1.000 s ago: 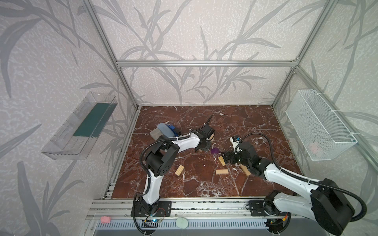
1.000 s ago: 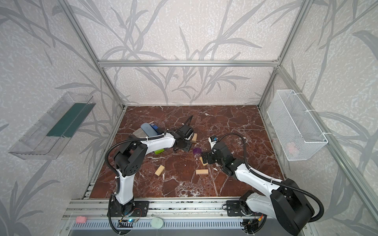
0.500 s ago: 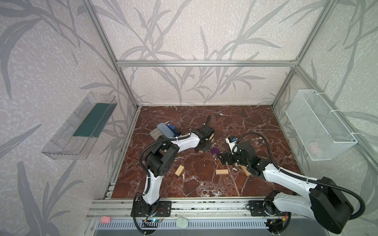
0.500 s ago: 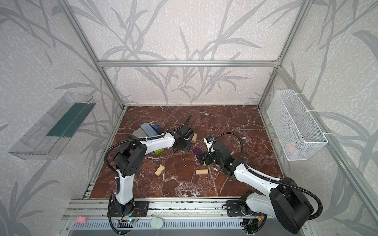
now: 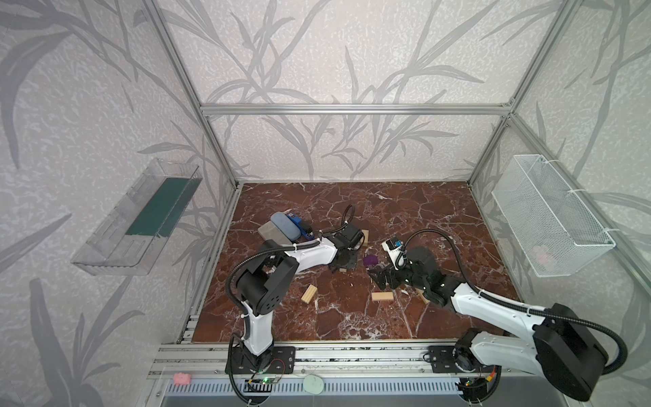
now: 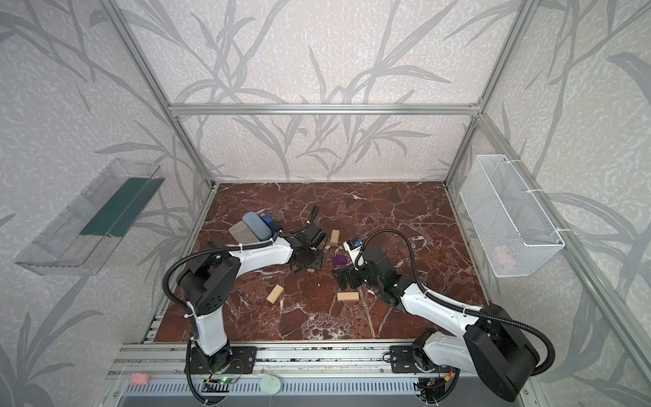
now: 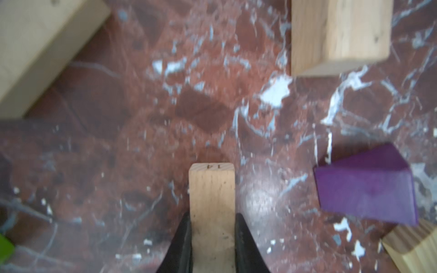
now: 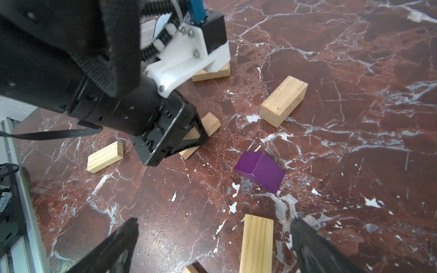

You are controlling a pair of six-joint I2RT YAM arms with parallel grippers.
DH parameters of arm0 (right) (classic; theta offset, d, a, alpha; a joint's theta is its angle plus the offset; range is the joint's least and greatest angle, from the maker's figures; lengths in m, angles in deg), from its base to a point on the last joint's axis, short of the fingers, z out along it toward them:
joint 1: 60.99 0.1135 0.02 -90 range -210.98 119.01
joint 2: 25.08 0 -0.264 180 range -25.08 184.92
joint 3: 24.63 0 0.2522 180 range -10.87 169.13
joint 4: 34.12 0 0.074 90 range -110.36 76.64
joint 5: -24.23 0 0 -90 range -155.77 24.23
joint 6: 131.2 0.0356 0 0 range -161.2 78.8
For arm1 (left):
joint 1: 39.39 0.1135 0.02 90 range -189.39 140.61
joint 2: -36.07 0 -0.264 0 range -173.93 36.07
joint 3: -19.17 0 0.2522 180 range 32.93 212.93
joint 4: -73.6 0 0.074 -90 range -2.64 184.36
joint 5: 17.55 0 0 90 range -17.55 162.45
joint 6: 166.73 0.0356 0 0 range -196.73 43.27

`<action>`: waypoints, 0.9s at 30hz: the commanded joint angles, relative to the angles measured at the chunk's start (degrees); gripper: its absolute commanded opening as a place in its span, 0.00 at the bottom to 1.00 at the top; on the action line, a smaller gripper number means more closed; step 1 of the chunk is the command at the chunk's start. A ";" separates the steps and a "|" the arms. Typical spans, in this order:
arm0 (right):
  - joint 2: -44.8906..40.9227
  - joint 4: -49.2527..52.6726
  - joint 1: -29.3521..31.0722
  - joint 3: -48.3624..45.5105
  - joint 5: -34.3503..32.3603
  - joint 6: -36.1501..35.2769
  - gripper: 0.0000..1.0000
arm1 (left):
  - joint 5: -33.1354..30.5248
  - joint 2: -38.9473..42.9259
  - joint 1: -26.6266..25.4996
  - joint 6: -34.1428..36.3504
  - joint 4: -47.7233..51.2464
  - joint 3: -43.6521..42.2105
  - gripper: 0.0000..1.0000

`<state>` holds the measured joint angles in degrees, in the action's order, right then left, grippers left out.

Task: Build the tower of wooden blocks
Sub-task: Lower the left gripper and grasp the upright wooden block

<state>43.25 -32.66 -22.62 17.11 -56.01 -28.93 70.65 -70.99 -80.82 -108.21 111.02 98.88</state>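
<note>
My left gripper (image 7: 212, 227) is shut on a pale wood block (image 7: 212, 201), low over the marble floor; in a top view this gripper (image 5: 343, 262) sits left of the purple block (image 5: 370, 260). My right gripper (image 8: 212, 236) stands open, and another wood block (image 8: 256, 243) lies on the floor between its fingers, untouched. The purple block (image 8: 260, 171) rests just ahead of it. Loose wood blocks (image 5: 309, 293) (image 5: 382, 296) (image 6: 334, 238) are scattered about. A lime-green corner (image 7: 4, 248) shows in the left wrist view. No tower stands yet.
A grey-blue case (image 5: 285, 225) and a blue-and-black item (image 5: 299, 223) lie behind the left arm. A clear shelf (image 5: 141, 218) hangs on the left wall, a wire basket (image 5: 549, 218) on the right. A metal rail (image 5: 317, 352) runs along the front.
My left gripper has closed on the pale wood block. My right gripper has shifted a little to the left, over the block near the purple one, still open.
</note>
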 commanded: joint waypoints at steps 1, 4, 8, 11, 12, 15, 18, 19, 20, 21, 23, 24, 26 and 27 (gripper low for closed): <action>-0.85 -1.67 0.30 -0.91 0.10 -0.54 0.99 | 0.99 2.03 -1.51 -4.10 2.93 -4.16 0.19; -1.15 -1.67 0.30 -0.94 -0.09 -0.54 0.99 | 1.04 4.08 -2.57 -5.72 3.33 -6.22 0.18; -1.54 -2.21 0.30 -1.46 0.08 -0.52 0.99 | -2.02 5.60 -4.54 -9.45 6.12 -7.53 0.18; -1.39 -2.58 0.39 -1.62 0.83 -0.65 0.99 | -3.23 6.17 -6.44 -12.06 6.22 -8.27 0.18; -1.37 -2.56 0.31 -1.58 1.11 -0.67 0.99 | -3.58 6.17 -7.02 -12.72 6.44 -8.40 0.18; -1.44 -2.42 0.47 -1.72 1.71 -0.67 0.99 | -5.15 5.37 -8.59 -14.84 7.18 -8.13 0.18; -1.56 -2.72 0.39 -1.97 1.68 -0.56 0.99 | -6.15 4.23 -9.78 -16.62 9.26 -6.86 0.18; -1.63 -2.65 0.41 -1.97 1.63 -0.52 0.99 | -6.99 3.99 -10.15 -17.03 9.83 -6.51 0.18; -1.63 -2.65 0.40 -1.97 1.58 -0.57 0.99 | -7.74 3.89 -10.38 -17.82 10.69 -6.22 0.19; -1.63 -2.64 0.44 -1.97 1.64 -0.56 0.99 | -7.84 3.77 -10.51 -18.32 10.90 -6.23 0.20; -1.79 -2.65 0.39 -1.97 1.59 -0.47 0.99 | -7.88 4.02 -10.51 -19.06 10.86 -6.60 0.21; -1.85 -2.57 0.39 -1.97 1.58 -0.48 0.99 | -7.83 4.18 -10.51 -19.54 10.84 -6.81 0.22; -2.06 -2.39 0.39 -2.10 1.50 -0.49 0.99 | -7.46 4.48 -10.57 -20.14 10.08 -7.53 0.22; -2.20 -2.39 0.42 -2.15 1.46 -0.42 0.99 | -6.70 4.65 -10.60 -20.26 9.28 -7.84 0.23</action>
<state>42.64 -34.10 -22.51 15.61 -54.94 -29.06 63.50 -65.48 -91.16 -125.35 116.92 92.46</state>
